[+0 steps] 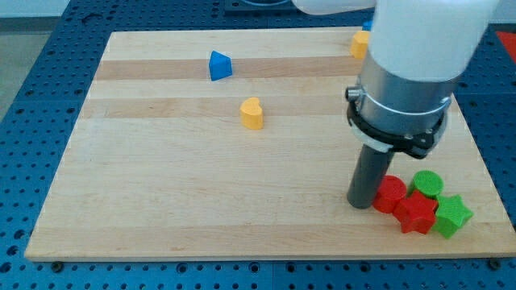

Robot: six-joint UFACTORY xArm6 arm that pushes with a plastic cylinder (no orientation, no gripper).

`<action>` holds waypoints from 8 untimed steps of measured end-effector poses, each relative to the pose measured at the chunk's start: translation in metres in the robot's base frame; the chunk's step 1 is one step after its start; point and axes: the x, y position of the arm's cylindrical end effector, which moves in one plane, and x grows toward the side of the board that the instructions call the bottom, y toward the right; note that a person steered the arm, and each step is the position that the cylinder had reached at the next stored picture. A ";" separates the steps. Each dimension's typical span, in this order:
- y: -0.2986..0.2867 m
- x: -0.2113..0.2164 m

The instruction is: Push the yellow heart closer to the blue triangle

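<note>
A yellow heart (252,113) lies on the wooden board (161,193), a little above the middle. A blue triangle (219,65) lies up and to the left of it, a short gap apart. My tip (360,204) rests on the board at the lower right, far to the right of and below the heart. It stands just left of a red round block (391,193), touching or almost touching it.
A red star (416,215), a green round block (427,184) and a green star (451,215) cluster at the lower right beside my tip. A yellow block (359,44) lies at the top right edge, partly hidden by the arm (411,72).
</note>
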 end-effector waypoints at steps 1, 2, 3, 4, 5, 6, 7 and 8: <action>0.006 0.000; -0.006 -0.009; -0.030 -0.033; -0.054 -0.062; -0.083 -0.088; -0.105 -0.108; -0.124 -0.125; -0.147 -0.136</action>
